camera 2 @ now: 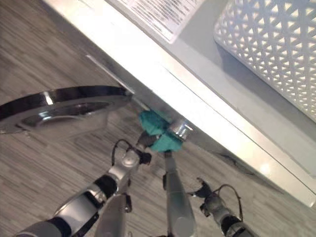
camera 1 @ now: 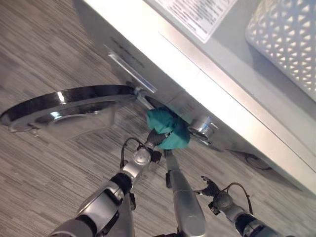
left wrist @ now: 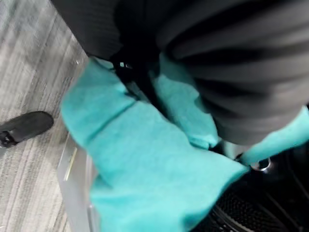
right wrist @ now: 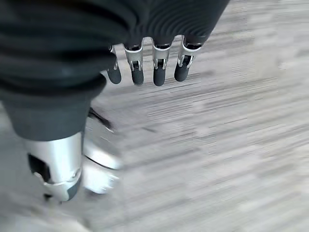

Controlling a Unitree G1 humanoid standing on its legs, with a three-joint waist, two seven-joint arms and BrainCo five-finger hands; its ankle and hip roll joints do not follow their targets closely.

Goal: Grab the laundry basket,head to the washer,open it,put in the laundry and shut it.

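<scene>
We see the left hand (camera 1: 157, 138) at the mouth of the washer (camera 1: 207, 94), its fingers closed on a teal cloth (camera 1: 170, 129) that bunches at the drum opening (left wrist: 251, 203). The washer's round door (camera 1: 69, 109) stands swung open beside it. The white laundry basket (camera 2: 276, 49) sits on top of the washer. Our right hand (right wrist: 149, 67) hangs low over the floor (camera 1: 44, 59), away from the machine, fingers relaxed and holding nothing.
</scene>
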